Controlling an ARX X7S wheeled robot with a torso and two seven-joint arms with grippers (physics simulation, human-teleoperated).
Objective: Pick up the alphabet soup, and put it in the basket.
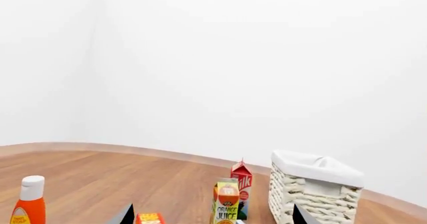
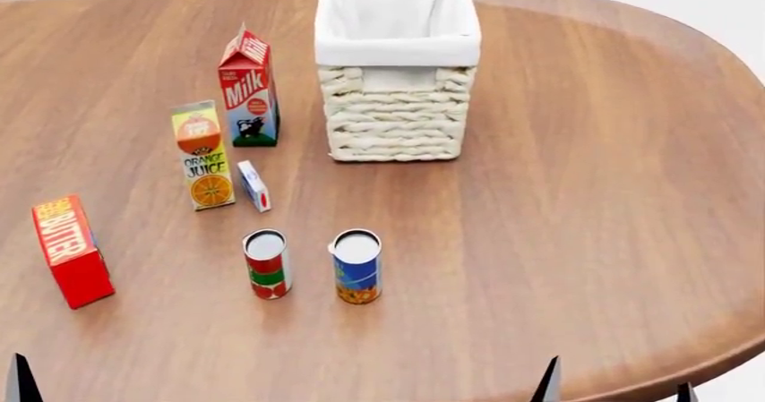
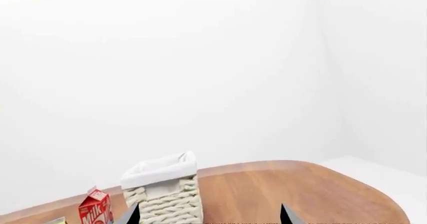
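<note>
In the head view, a red butter box [image 2: 72,251] lay at the left, then an orange juice carton [image 2: 203,155], a milk carton [image 2: 249,89] and a small white box [image 2: 253,186]. At lower centre the alphabet soup [image 2: 268,264] stood beside a red-and-green can [image 2: 356,267], well apart from the basket [image 2: 397,115] at upper centre. Only fingertips of the left gripper [image 1: 210,216] and right gripper [image 3: 208,216] showed, spread apart, holding nothing.

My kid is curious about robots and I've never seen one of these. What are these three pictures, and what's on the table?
It is a simulated two-armed robot. One picture looks down from its head; the other two come from cameras by each pincer, whose dark tips barely show at the edges. Nothing is held. On the round wooden table stand a lined wicker basket, a milk carton, an orange juice carton, a small white box, a red butter box, two cans, and an orange bottle.
</note>
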